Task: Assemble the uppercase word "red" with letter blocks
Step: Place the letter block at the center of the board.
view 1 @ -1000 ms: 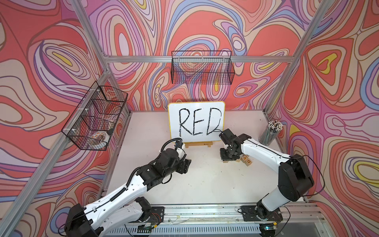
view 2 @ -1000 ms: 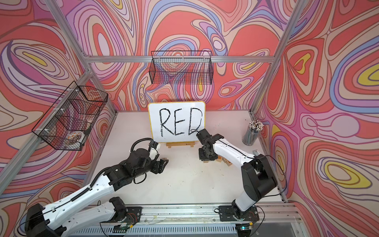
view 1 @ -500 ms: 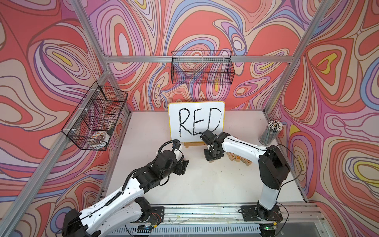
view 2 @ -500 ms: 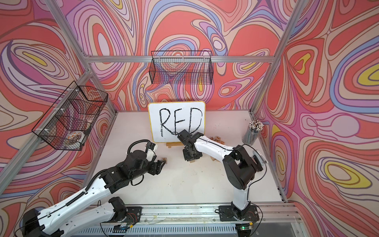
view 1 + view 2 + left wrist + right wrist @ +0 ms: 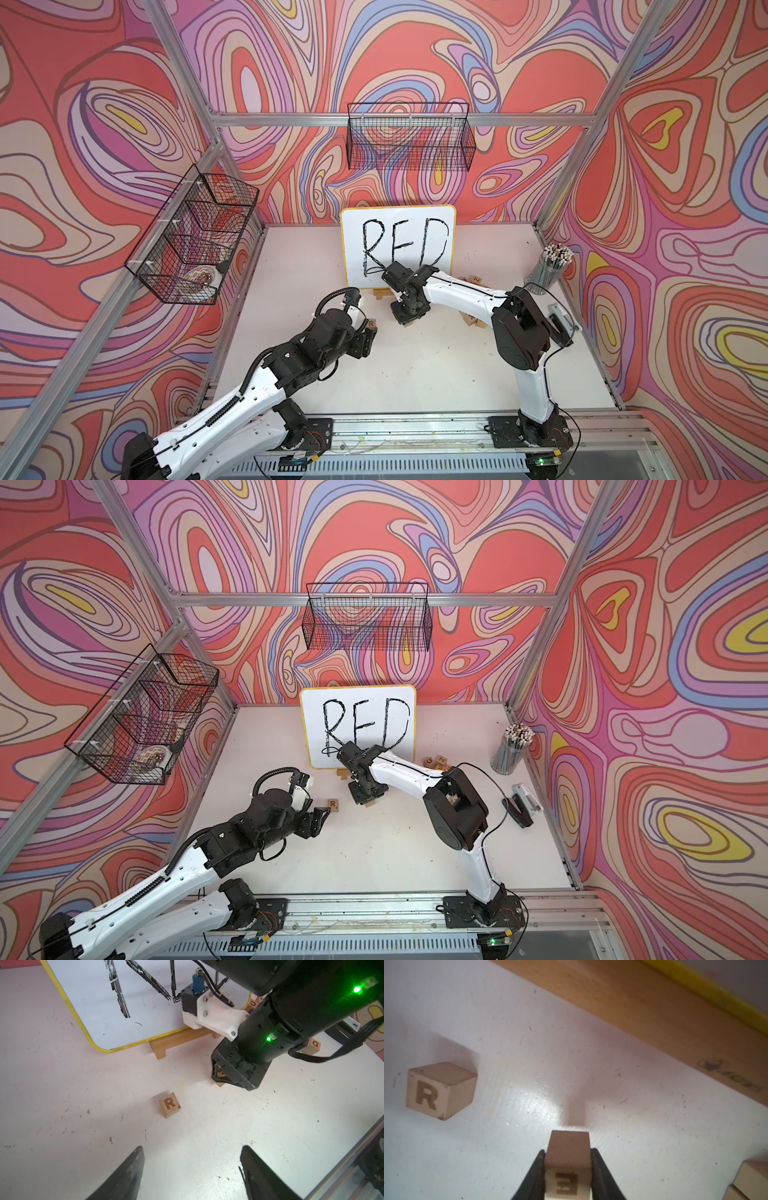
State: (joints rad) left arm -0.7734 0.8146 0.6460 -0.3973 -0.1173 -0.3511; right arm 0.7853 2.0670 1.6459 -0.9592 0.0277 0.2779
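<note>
The R letter block (image 5: 169, 1104) lies on the white table in front of the whiteboard, and shows in both top views (image 5: 372, 322) (image 5: 333, 803) and in the right wrist view (image 5: 440, 1091). My right gripper (image 5: 568, 1152) is shut on the E letter block (image 5: 568, 1167), low over the table to the right of the R block (image 5: 409, 318). I cannot tell whether the E block touches the table. My left gripper (image 5: 192, 1148) stands open and empty just short of the R block (image 5: 322, 812). A D letter block (image 5: 314, 1044) lies behind the right arm.
The whiteboard (image 5: 397, 245) with handwritten RED stands on a wooden stand (image 5: 166, 1043) close behind both blocks. Loose blocks (image 5: 436, 762) lie at the right. A pencil cup (image 5: 548, 270) and a stapler (image 5: 521, 804) sit along the right side. Wire baskets (image 5: 409, 137) hang on the walls.
My right arm has swung left from the loose blocks at the right to a spot beside the R block, carrying the E block. The left arm has drawn back slightly.
</note>
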